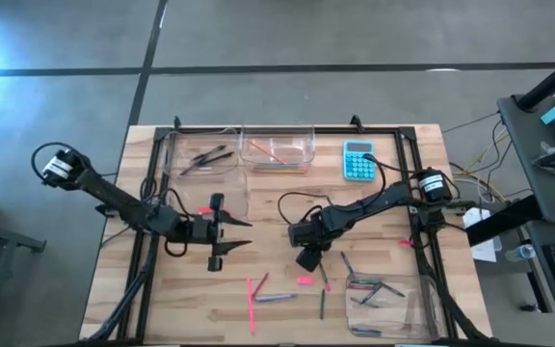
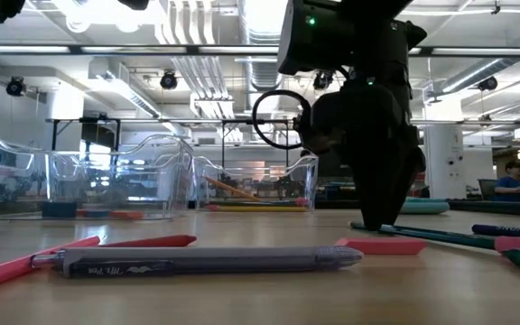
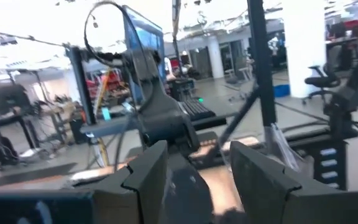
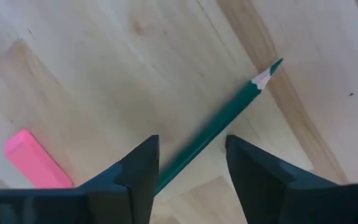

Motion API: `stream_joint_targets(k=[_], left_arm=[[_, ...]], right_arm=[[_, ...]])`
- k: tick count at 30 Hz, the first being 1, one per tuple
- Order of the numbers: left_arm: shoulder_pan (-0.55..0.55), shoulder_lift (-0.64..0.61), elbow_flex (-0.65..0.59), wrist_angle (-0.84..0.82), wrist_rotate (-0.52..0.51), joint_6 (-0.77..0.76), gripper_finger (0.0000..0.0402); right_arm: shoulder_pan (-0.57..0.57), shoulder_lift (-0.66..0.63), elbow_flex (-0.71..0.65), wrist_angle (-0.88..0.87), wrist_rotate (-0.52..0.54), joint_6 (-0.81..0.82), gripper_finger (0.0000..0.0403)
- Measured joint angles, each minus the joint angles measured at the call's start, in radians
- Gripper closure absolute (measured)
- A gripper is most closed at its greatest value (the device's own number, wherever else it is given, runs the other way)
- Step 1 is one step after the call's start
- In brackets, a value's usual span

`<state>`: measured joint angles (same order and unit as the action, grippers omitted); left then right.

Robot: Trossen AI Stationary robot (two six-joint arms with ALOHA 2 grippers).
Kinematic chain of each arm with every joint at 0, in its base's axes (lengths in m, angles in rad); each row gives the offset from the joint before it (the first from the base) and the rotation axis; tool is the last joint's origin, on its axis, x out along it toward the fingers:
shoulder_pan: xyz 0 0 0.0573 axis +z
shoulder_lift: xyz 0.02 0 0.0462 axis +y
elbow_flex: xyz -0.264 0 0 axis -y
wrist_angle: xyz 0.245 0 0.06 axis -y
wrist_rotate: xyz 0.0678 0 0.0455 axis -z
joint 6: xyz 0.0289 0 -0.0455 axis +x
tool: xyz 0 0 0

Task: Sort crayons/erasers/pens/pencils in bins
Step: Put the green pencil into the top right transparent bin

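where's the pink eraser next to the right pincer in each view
High view: the pink eraser lies on the wood just below the right pincer.
Low view: a flat pink block at the foot of the dark arm, right of centre.
Left wrist view: not in it.
Right wrist view: near the lower left edge, beside the fingers.
Shared landmark: the green pencil, running between the right pincer's open jaws.

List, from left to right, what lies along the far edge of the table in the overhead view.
Clear plastic bin holding dark pens → clear plastic bin holding pink and orange sticks → turquoise calculator.
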<state>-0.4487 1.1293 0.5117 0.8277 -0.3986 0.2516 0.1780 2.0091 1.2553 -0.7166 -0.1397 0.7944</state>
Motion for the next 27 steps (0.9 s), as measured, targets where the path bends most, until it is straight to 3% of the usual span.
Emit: stream_joint_targets(k=[6,11,17,27], left_arm=[[0.002,-0.005,0.05,0.003,-0.003,0.025,0.024],[0.006,-0.005,0.06,0.001,-0.003,0.053,0.024],[0.006,-0.005,0.062,0.001,-0.003,0.043,0.024],[0.006,-0.004,0.06,0.0,-0.003,0.014,0.024]], right_arm=[[0.001,-0.049,0.001,-0.056,-0.006,0.024,0.0277],[0.032,-0.183,-0.008,-0.1,0.002,0.07,0.0296],[0.11,-0.337,-0.014,-0.088,0.07,0.162,0.029],[0.279,-0.304,-0.008,-0.097,0.084,0.342,0.0264]])
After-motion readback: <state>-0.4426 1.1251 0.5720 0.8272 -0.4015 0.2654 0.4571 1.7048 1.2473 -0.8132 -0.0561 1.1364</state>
